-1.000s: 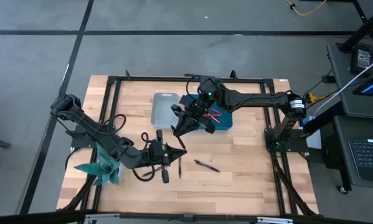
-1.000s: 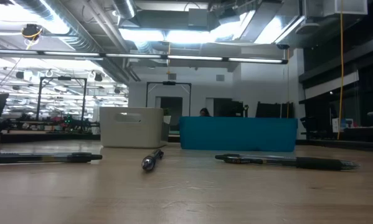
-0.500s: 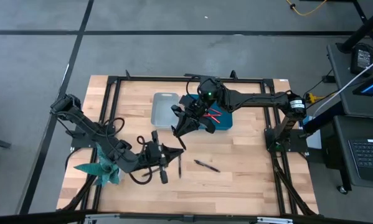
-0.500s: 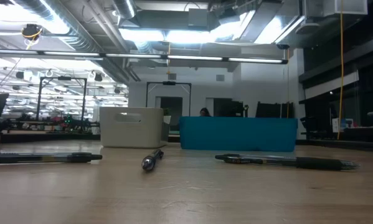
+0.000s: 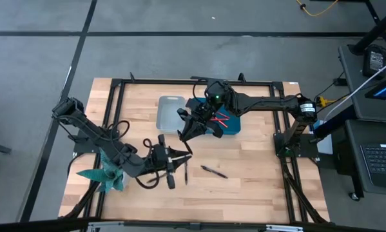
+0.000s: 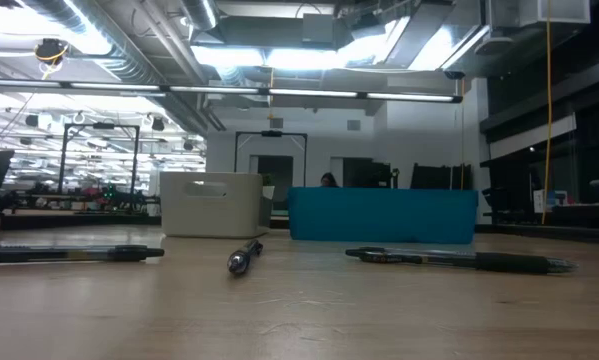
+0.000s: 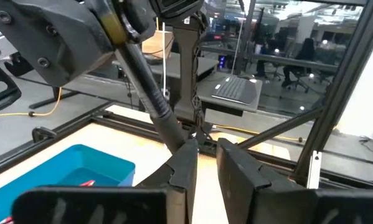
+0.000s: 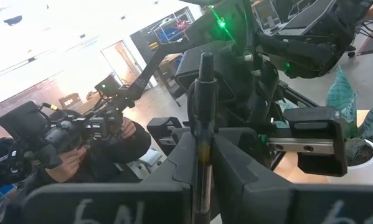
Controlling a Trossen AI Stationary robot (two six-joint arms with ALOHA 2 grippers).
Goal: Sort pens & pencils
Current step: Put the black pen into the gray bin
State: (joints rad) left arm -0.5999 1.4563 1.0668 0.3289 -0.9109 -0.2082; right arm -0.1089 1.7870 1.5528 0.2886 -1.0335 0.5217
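Observation:
A dark pen [image 5: 189,145] hangs in the air over the middle of the table, with my right gripper [image 5: 185,134] shut on it. In the left wrist view the pen [image 7: 146,81] slants down from that gripper, and its free end reaches my left gripper [image 7: 205,155]. The left gripper [image 5: 182,156] points level at it, open, with nothing in the gap between its fingers. A white bin [image 5: 169,113] and a blue bin [image 5: 228,125] stand behind them at the far middle. Three more pens [image 5: 214,171] [image 5: 186,173] lie flat on the wood. My right gripper pinches the pen's barrel [image 8: 203,134] between its two fingers, with the pen lying across them. The rest of the pen [image 8: 205,74] sticks out sideways toward the left gripper, clear of the table. My left gripper: the pen's free end [image 7: 181,138] stands at one fingertip; I cannot tell whether they touch.
Red things lie in the blue bin [image 7: 80,168]. A teal crumpled thing [image 5: 106,174] sits at the table's near left. In the low view three pens [image 6: 69,254] [image 6: 244,257] [image 6: 459,260] lie in front of the white bin [image 6: 211,205] and the blue bin [image 6: 384,215]. A black frame [image 5: 118,90] rims the table.
My left gripper has opened, staying where it was. My right gripper has kept still with the pen.

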